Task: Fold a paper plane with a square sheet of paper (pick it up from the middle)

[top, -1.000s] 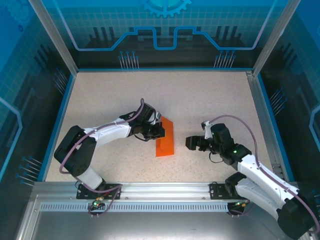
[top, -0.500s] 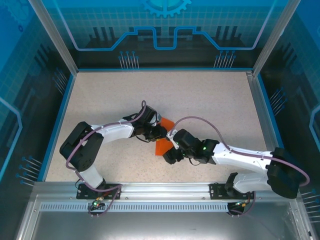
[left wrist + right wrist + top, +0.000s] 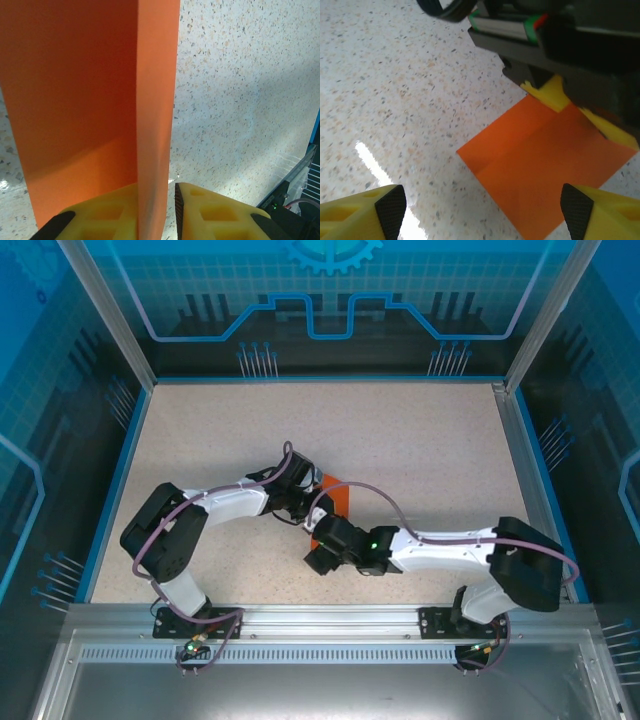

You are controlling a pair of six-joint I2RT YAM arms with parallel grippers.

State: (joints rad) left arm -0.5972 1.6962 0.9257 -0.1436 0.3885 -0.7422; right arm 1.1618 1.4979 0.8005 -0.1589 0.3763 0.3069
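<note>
The square sheet of paper [image 3: 339, 498], bright orange and folded to a narrow rectangle, lies mid-table, mostly under the two arms. In the left wrist view one layer of the sheet [image 3: 75, 100] lies flat while a flap [image 3: 156, 100] stands up between my yellow fingers [image 3: 215, 212]. My left gripper [image 3: 312, 508] is partly open around that flap at the paper's left edge. My right gripper [image 3: 318, 558] hovers low over the paper's near end, jaws wide open. The right wrist view shows the paper's corner [image 3: 550, 165] ahead of my right gripper [image 3: 485, 215], with the left gripper's yellow fingers [image 3: 551, 95] on it.
The speckled table [image 3: 420, 440] is bordered by a blue rim and glass walls [image 3: 330, 300]. The right arm [image 3: 450, 545] stretches leftward across the near table, its cable looping close to the left arm [image 3: 230, 500]. An aluminium rail [image 3: 320, 625] runs along the near edge.
The right arm swung from the table's right side across to the paper's near end, covering much of it. The left gripper stayed on the paper's left edge.
</note>
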